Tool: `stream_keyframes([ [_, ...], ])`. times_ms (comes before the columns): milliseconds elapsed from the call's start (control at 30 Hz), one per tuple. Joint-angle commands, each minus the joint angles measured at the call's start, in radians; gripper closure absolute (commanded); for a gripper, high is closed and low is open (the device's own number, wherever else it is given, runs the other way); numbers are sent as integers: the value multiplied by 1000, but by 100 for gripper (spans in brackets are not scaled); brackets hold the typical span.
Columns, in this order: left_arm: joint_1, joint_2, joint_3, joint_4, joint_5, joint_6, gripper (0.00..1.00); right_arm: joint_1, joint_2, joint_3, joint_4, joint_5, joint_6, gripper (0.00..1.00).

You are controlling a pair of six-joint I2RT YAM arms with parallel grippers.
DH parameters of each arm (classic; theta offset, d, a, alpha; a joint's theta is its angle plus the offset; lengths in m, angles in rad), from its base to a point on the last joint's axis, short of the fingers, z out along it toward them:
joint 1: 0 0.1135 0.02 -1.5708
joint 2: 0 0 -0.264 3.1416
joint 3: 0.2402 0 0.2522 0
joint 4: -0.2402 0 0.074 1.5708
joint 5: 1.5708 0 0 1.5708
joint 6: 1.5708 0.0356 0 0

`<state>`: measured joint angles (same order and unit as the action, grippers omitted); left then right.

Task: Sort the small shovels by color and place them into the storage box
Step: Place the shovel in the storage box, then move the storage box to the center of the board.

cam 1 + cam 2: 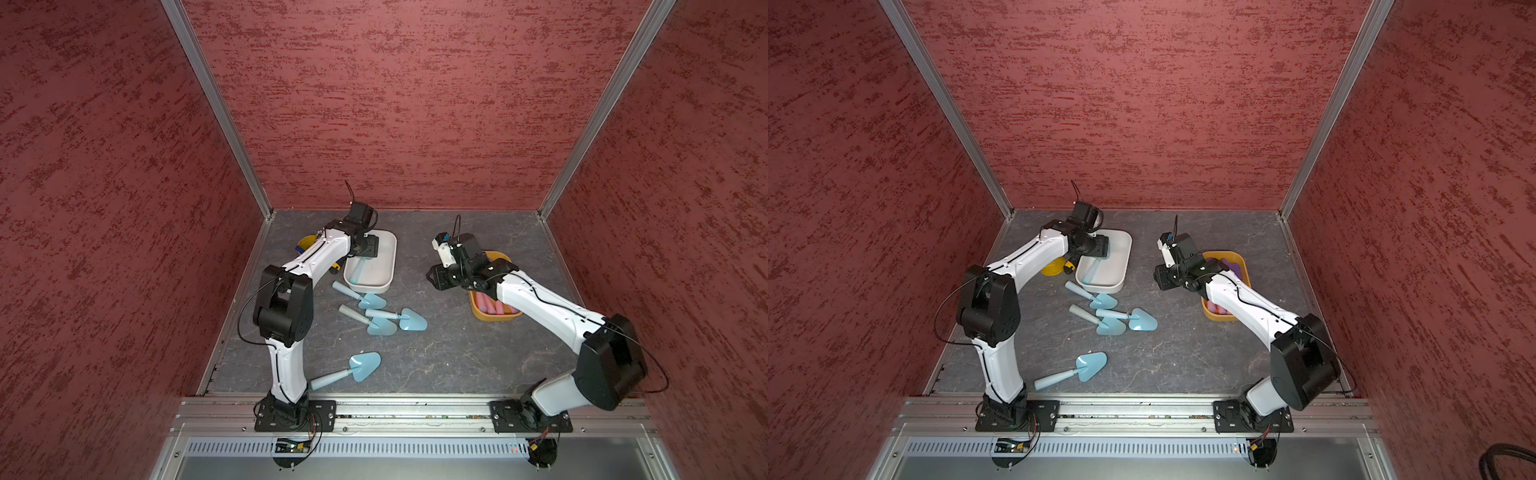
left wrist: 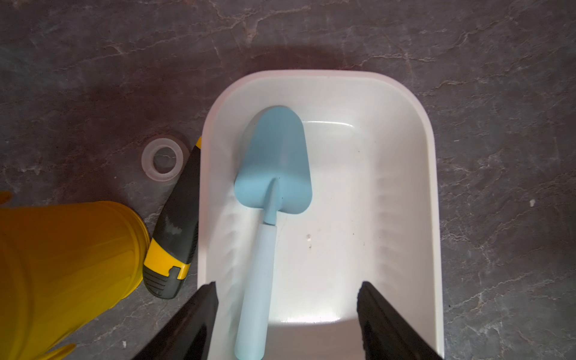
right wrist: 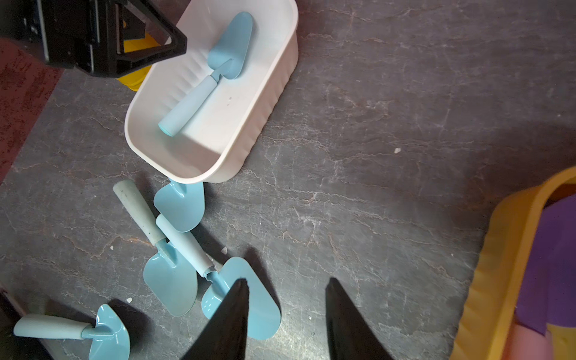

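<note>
my left gripper hangs above the white oblong plastic storage box, jaws spread wide and gripping nothing. one light blue plastic shovel lies inside along the box's left wall, blade toward the far end. just left of the box sit a stubby black-and-yellow tool and a yellow plastic cup. nearer than the box, three more light blue shovels overlap in a cluster, with a fourth light blue shovel alone, nearer again. my right gripper, jaws apart and empty, hovers just left of the yellow plastic box, which holds purple-bladed, pink-handled shovels.
</note>
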<state>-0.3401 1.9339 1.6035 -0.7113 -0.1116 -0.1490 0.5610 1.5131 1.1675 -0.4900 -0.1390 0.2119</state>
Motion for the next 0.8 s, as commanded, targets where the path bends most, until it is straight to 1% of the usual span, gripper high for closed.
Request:
stream_keyframes([
  [0, 24, 3, -39, 11, 16, 3, 22, 8, 16, 40, 23, -41, 17, 57],
  [100, 43, 9, -56, 12, 58, -8, 11, 10, 18, 38, 46, -61, 27, 56],
  [233, 51, 31, -59, 21, 87, -23, 6, 9, 17, 37, 58, -65, 30, 56],
  [367, 50, 80, -22, 11, 112, -33, 2, 10, 12, 31, 62, -67, 35, 56],
  [467, 47, 109, -4, 4, 140, -44, 0, 10, 4, 23, 64, -65, 36, 56],
  [767, 5, 164, 44, 15, 122, -21, 0, 8, -14, 0, 64, -52, 35, 56],
])
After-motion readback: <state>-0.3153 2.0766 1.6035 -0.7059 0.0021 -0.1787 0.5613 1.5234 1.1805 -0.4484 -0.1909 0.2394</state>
